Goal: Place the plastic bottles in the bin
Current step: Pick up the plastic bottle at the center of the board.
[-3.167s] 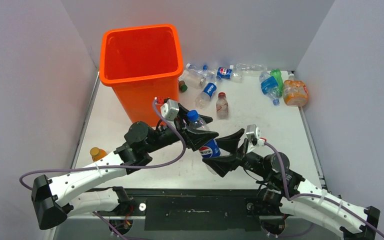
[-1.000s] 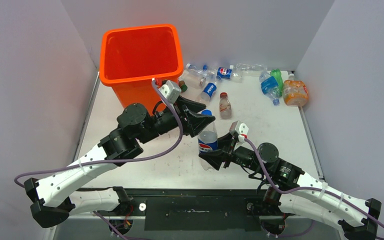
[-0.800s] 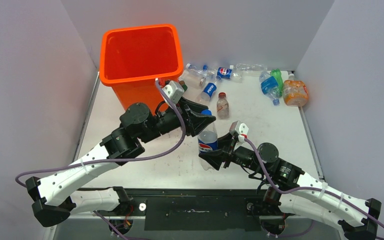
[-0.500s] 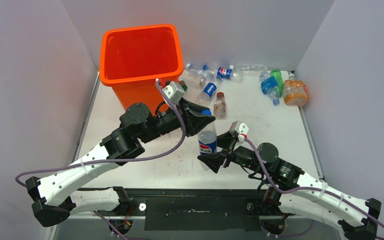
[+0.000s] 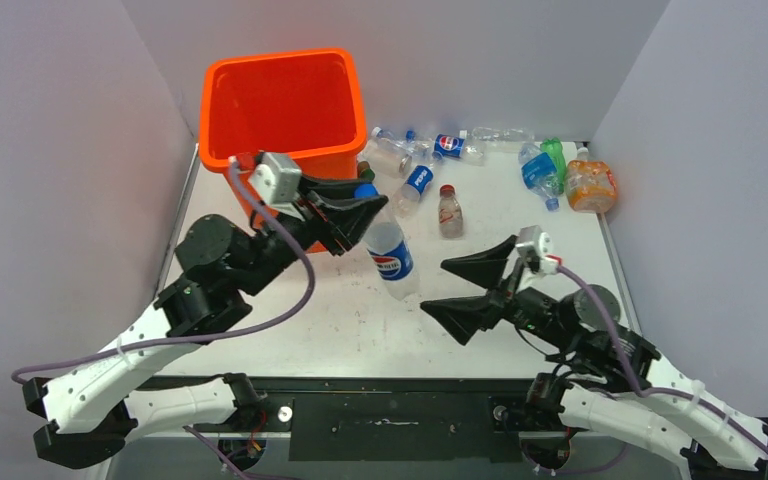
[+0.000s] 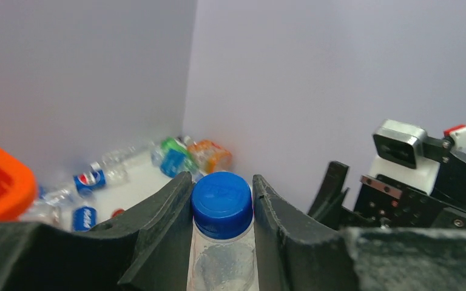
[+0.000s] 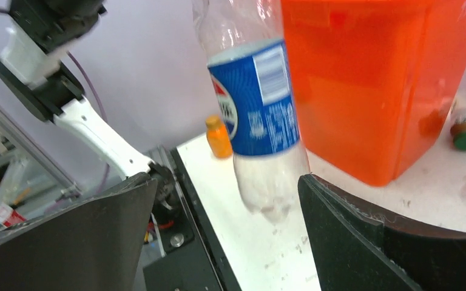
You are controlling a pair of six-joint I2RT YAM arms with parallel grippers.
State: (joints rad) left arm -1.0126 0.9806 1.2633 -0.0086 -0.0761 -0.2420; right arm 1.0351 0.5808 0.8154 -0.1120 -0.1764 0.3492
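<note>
My left gripper (image 5: pixel 360 207) is shut on the blue cap of a clear bottle with a blue label (image 5: pixel 390 257), which hangs in the air just right of the orange bin (image 5: pixel 280 110). The left wrist view shows the cap (image 6: pixel 222 204) pinched between the fingers. My right gripper (image 5: pixel 463 292) is open and empty, below and right of the bottle. The right wrist view shows the bottle (image 7: pixel 256 109) hanging ahead of the open jaws, the bin (image 7: pixel 376 85) behind it. More bottles lie at the back: blue-labelled ones (image 5: pixel 418 178), a red-capped one (image 5: pixel 447 211), green and blue ones (image 5: pixel 542 165), an orange one (image 5: pixel 590 186).
A small orange bottle (image 5: pixel 192 306) stands at the table's left edge, also in the right wrist view (image 7: pixel 219 137). A dark-capped bottle (image 7: pixel 465 130) lies beside the bin. Grey walls close in the table on three sides.
My right gripper has opened and pulled back to the right, letting go of the bottle. My left gripper has lifted the bottle by its cap up and left toward the bin.
</note>
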